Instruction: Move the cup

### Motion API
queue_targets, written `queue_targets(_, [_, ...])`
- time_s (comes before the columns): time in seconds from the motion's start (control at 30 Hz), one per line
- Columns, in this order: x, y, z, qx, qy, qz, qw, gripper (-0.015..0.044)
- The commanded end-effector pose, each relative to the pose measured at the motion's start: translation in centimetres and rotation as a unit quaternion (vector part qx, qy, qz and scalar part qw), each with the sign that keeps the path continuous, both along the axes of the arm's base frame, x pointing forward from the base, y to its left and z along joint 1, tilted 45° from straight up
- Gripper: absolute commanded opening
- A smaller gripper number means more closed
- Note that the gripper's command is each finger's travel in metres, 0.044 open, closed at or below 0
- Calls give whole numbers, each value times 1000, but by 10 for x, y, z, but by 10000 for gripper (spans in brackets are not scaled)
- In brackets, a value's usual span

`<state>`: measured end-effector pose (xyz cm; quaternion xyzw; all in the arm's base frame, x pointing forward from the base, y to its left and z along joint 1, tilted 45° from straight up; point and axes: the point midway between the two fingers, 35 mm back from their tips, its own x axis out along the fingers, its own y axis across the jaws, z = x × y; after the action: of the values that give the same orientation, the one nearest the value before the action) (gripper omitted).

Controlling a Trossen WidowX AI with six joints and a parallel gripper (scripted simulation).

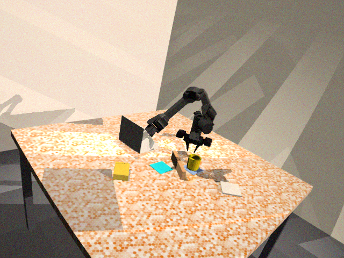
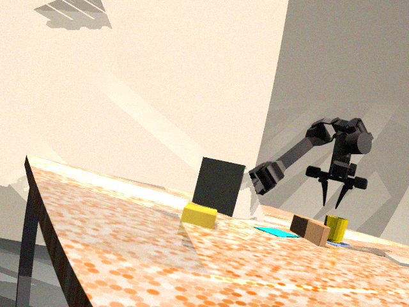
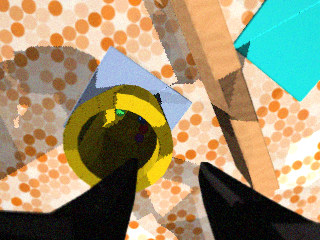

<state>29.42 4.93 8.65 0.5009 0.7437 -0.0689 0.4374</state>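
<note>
The yellow cup [image 1: 193, 163] [image 2: 336, 229] [image 3: 73, 142] stands upright on the blue pad [image 1: 198, 170] [image 2: 343, 244] [image 3: 125, 75]. In the wrist view a few dark and green marbles [image 3: 120, 112] show inside it. The other pad, cyan [image 1: 160, 167] [image 2: 277, 231] [image 3: 290, 55], lies flat and bare on the other side of the wooden block. My gripper [image 1: 191, 151] [image 2: 330, 207] [image 3: 168, 167] points down above the cup, its fingers partly open with nothing between them. The fingertips are above the rim and do not touch it; in the wrist view one finger overlaps the cup's edge.
A wooden block [image 1: 181, 170] [image 2: 315, 231] [image 3: 250, 135] stands like a low wall between the pads. A yellow block [image 1: 121, 171] [image 2: 199, 215] and a dark upright panel [image 1: 131, 134] [image 2: 218, 186] are on the left. A flat white tile [image 1: 231, 188] [image 2: 397, 259] lies on the cup's other side.
</note>
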Motion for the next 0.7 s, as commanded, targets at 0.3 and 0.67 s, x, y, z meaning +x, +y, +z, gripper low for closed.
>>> queue_targets(0.3, [-1, 14, -14, 2, 1, -2, 1000, 167])
queue_targets(0.67, [-3, 26, -27, 2, 1, -2, 1000, 167])
